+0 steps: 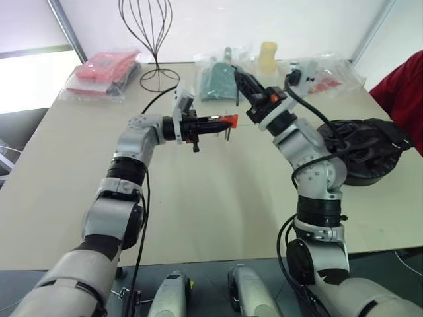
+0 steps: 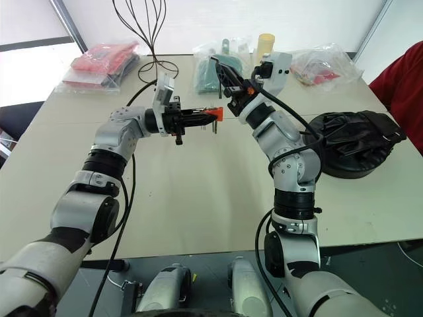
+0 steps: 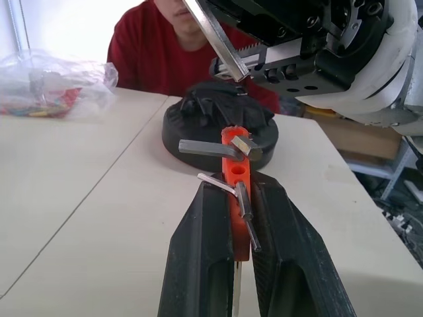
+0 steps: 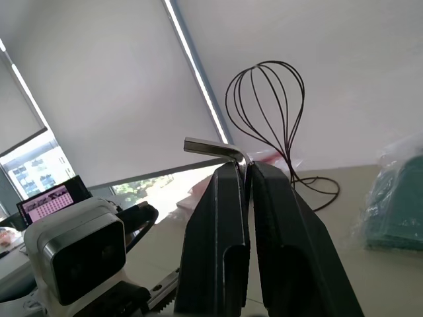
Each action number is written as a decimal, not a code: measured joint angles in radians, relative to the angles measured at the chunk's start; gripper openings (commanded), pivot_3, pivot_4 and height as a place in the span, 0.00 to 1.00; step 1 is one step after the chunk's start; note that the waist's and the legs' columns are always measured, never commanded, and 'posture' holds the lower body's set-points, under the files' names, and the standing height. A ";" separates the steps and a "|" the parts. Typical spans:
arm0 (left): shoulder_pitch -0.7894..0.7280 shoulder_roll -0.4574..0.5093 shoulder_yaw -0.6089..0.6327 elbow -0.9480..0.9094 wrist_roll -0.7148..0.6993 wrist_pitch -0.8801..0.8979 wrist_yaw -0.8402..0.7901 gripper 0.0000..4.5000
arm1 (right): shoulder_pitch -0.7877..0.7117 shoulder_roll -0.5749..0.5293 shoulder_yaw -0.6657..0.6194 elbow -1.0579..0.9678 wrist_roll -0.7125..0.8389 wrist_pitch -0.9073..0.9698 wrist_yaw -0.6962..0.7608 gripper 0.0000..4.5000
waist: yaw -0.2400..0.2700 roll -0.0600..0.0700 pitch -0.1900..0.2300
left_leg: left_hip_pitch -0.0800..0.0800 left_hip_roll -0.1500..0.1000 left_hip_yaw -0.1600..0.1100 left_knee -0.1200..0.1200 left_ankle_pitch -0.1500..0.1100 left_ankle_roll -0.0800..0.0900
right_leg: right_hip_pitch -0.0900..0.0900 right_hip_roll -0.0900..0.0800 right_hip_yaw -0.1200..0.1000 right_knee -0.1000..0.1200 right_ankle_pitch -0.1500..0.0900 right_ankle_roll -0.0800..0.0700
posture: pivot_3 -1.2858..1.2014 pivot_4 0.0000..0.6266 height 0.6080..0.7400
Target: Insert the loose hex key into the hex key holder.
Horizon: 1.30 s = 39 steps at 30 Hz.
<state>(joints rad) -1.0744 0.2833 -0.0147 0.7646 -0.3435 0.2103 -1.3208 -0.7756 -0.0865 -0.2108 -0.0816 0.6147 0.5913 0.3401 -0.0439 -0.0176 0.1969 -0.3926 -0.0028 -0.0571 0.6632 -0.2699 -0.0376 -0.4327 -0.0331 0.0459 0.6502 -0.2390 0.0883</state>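
My left gripper (image 1: 215, 123) points level to the right above the table and is shut on the orange-red hex key holder (image 1: 229, 121), which sticks out past its fingertips. In the left wrist view the holder (image 3: 235, 168) stands upright between the fingers (image 3: 198, 251), with short metal keys fanning from it. My right gripper (image 1: 237, 74) hangs just behind and above the holder, shut on the loose hex key (image 4: 213, 146). The key's bend sits at the fingertips. In the left wrist view the key (image 3: 217, 38) slants down, its end a little above the holder's top.
A black round case (image 1: 360, 148) lies at the right on the beige table (image 1: 211, 211). Along the far edge are a wire stand (image 1: 147, 26), red packets (image 1: 106, 69), green packets (image 1: 218, 76), a yellow cup (image 1: 267, 56) and clear bags (image 1: 324, 72). A person in red (image 1: 403, 92) sits at the far right.
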 measured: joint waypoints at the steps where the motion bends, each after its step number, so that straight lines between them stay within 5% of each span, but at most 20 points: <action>1: 0.000 0.000 0.001 0.000 -0.001 0.000 0.001 0.00 | 0.001 0.000 0.002 0.000 0.000 -0.001 0.000 0.01 | 0.000 0.000 0.000 | 0.000 0.000 0.000 0.000 0.000 0.000 | 0.000 0.000 0.000 0.000 0.000 0.000 | 0.52 0.24 1.00; 39: 0.009 -0.009 0.022 -0.077 -0.025 0.061 0.004 0.00 | 0.031 -0.003 0.026 0.013 0.000 -0.041 0.001 0.01 | 0.000 0.000 0.000 | 0.000 0.000 0.000 0.000 0.000 0.000 | 0.000 0.000 0.000 0.000 0.000 0.000 | 0.52 0.24 1.00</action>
<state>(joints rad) -1.0653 0.2742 0.0072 0.6873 -0.3683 0.2714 -1.3168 -0.7441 -0.0893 -0.1845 -0.0689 0.6145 0.5506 0.3413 -0.0439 -0.0176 0.1969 -0.3925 -0.0028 -0.0572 0.6631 -0.2699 -0.0376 -0.4327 -0.0331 0.0459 0.6501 -0.2390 0.0883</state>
